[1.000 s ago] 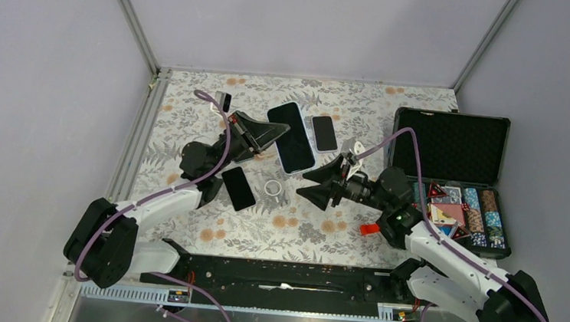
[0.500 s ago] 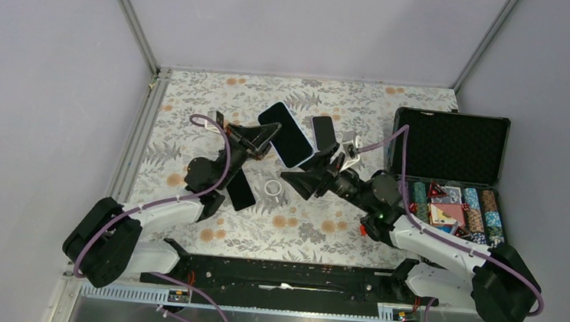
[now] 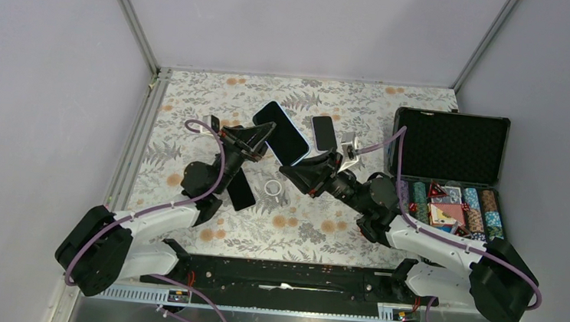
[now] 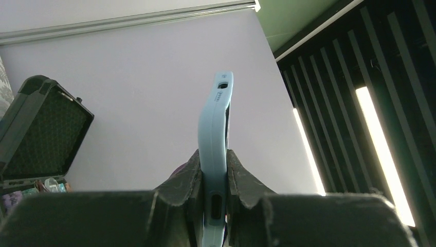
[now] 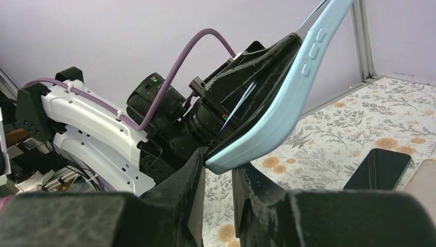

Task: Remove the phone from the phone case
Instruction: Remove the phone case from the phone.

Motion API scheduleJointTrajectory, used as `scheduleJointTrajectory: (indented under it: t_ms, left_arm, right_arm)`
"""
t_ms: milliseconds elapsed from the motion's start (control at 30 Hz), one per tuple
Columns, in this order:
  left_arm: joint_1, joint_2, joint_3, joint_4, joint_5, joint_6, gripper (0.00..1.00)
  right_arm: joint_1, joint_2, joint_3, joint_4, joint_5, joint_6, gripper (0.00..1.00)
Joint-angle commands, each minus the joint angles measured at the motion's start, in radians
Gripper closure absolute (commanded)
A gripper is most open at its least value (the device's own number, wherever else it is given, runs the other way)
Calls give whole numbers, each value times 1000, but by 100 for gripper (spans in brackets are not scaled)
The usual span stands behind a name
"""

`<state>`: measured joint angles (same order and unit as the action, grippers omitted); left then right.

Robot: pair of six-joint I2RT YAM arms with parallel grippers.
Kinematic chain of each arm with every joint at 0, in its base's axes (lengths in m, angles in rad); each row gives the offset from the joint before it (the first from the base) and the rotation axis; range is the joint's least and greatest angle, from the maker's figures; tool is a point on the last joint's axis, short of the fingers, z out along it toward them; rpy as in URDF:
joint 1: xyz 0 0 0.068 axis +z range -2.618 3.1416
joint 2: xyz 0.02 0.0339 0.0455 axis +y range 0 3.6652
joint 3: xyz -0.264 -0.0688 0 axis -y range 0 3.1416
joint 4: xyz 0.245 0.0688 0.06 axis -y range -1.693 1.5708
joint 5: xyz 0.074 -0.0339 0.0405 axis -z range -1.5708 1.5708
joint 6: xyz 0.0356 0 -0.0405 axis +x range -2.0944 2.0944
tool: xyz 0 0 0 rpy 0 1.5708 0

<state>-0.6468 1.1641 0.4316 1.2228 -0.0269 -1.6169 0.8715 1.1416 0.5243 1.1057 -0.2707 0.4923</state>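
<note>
Phone in case, aloft.
Clamped by left gripper at eight o'clock; corner pinched by right gripper for peeling.

Case — smooth, matt, rubber-like light-blue plastic. Phone screen: glossy black glass. Finger pads: matt black, rough and grainy. Table cover: matt cloth with floral print. Box lid — lined with dimpled black foam.

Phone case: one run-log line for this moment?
left end effector: shut on phone case edge, held off table | right end effector: pinching a case corner | phone: in case | removal: not done
</note>
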Motion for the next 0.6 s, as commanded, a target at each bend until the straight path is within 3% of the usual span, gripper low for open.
scheduleJointTrajectory:
  t_ms: [0, 133, 567]
  left_arm:
    - [-7, -41, 17, 61, -4, -50, 100]
    - [-10, -39, 22, 51, 21, -86, 100]
    - [-9, -136, 62, -80, 111, -124, 100]
  right_arm:
    - [-11, -12, 14, 25, 120, -105, 94]
    - [-11, -23, 13, -26, 152, -141, 100]
    - [-13, -62, -26, -226, 307, -453, 100]
